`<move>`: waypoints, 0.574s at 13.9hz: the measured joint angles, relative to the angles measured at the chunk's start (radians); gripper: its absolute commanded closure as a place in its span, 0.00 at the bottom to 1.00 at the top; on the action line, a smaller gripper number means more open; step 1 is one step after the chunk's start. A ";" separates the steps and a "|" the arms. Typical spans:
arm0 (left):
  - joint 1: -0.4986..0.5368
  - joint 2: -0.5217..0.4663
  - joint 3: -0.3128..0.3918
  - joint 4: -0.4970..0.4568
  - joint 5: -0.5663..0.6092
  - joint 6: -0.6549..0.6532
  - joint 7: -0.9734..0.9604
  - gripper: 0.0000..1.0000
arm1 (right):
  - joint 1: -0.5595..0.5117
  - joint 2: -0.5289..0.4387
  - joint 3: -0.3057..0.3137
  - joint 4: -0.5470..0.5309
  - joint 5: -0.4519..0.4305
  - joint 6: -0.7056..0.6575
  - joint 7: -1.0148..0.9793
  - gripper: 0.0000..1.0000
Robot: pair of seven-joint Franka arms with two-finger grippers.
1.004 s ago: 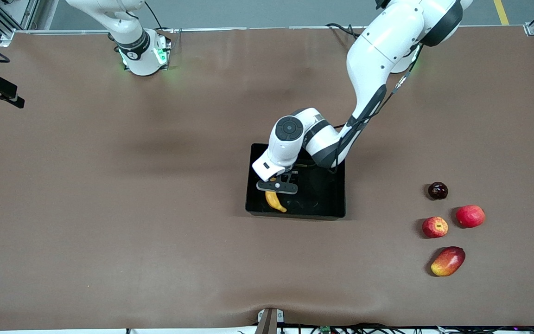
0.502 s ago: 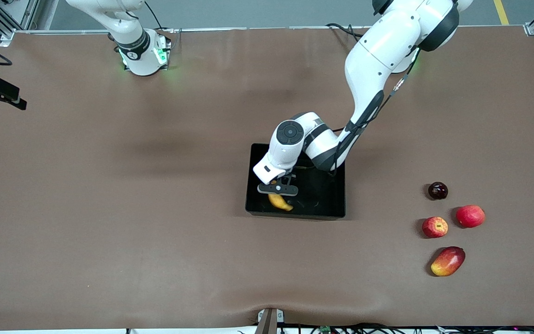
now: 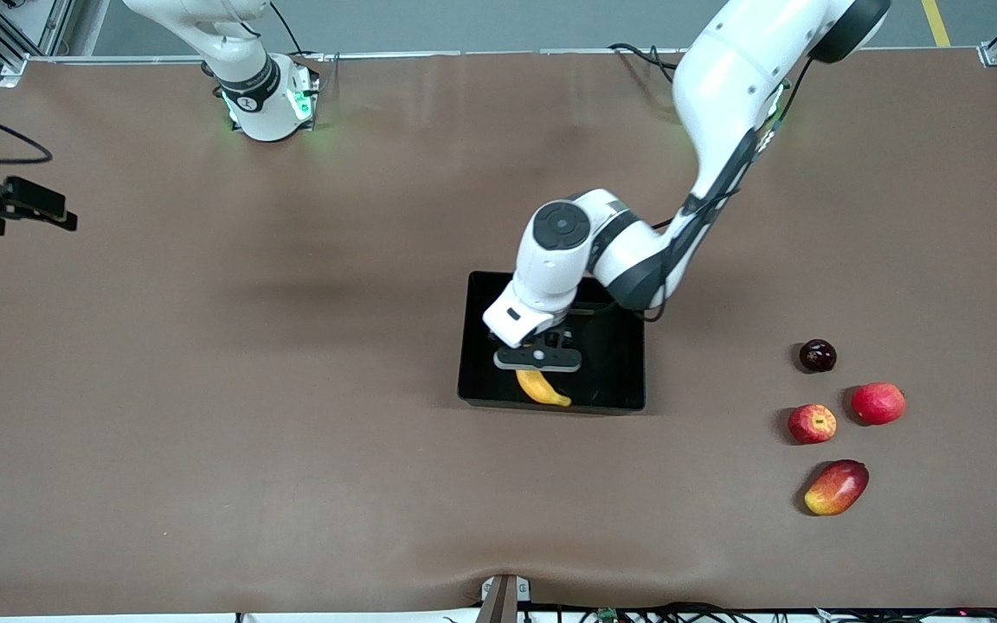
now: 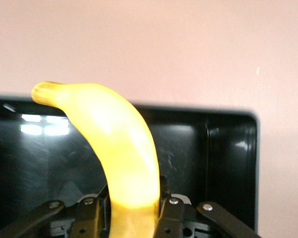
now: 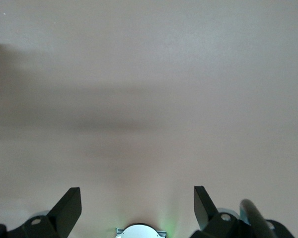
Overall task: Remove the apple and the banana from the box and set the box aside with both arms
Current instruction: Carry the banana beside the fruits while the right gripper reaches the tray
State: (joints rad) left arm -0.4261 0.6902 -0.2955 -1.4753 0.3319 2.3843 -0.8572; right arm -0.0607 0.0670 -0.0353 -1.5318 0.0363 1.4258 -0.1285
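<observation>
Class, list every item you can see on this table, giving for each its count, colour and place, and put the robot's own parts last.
banana: one, yellow, held over the tray
tray: one, black, mid-table
apple: one, red with yellow streaks, toward the left arm's end
red fruit: one, plain red, beside the apple
dark fruit: one, dark red, farther from the camera than the apple
mango: one, red-yellow, nearest the camera
left gripper: shut on banana
right gripper: open, over bare table, coming down

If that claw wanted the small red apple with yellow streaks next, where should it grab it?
Probably from straight above, closing across the widest middle of the small round red apple with yellow streaks. It sits alone on the brown table, with gaps between it and the neighbouring fruits, so both fingers should fit beside it.
</observation>
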 measured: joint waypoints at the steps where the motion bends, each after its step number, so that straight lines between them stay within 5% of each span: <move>1: 0.031 -0.031 0.000 0.000 0.000 -0.024 0.013 1.00 | 0.000 0.014 0.000 0.001 0.001 0.003 0.000 0.00; 8: 0.319 -0.098 -0.029 -0.054 -0.001 -0.090 0.337 1.00 | 0.093 0.085 0.009 0.002 0.084 0.049 0.064 0.00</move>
State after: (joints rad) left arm -0.1072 0.5918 -0.3248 -1.5295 0.3312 2.2942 -0.5206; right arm 0.0318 0.1524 -0.0261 -1.5303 0.1207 1.4746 -0.0645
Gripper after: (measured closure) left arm 0.643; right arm 0.000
